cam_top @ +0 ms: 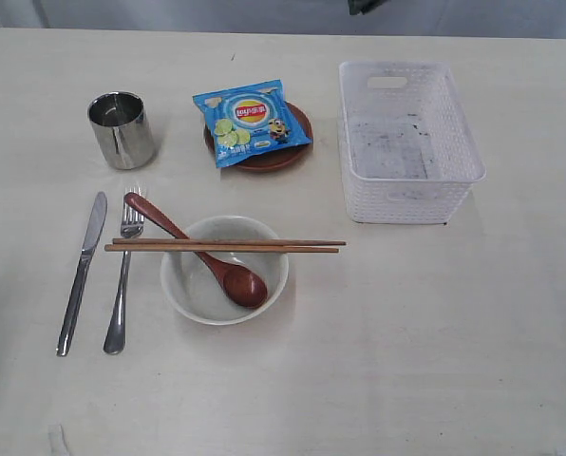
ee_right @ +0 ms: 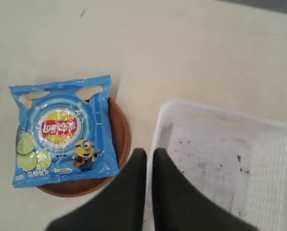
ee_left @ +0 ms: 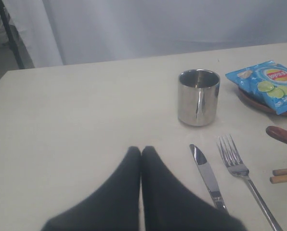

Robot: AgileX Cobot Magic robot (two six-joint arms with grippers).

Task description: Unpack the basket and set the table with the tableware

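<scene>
The white basket (cam_top: 406, 199) stands empty at the right of the table (cam_top: 435, 332). The off-white bowl (cam_top: 183, 285) holds the wooden spoon (cam_top: 243, 283), and both chopsticks (cam_top: 264, 245) lie across its rim. Knife (cam_top: 82, 271) and fork (cam_top: 122, 285) lie side by side to its left, with the steel cup (cam_top: 122, 130) behind them. The brown plate (cam_top: 273, 160) carries the blue snack bag (cam_top: 252, 122). My left gripper (ee_left: 141, 150) is shut and empty above bare table near the knife (ee_left: 207, 176). My right gripper (ee_right: 149, 153) is shut and empty, hovering between plate (ee_right: 120, 134) and basket (ee_right: 215, 109). Only the right gripper shows in the exterior view.
Grey curtains hang behind the table's far edge (ee_left: 110, 62). The basket floor (cam_top: 392, 147) has dark specks. Bare tabletop lies in front of the bowl and basket.
</scene>
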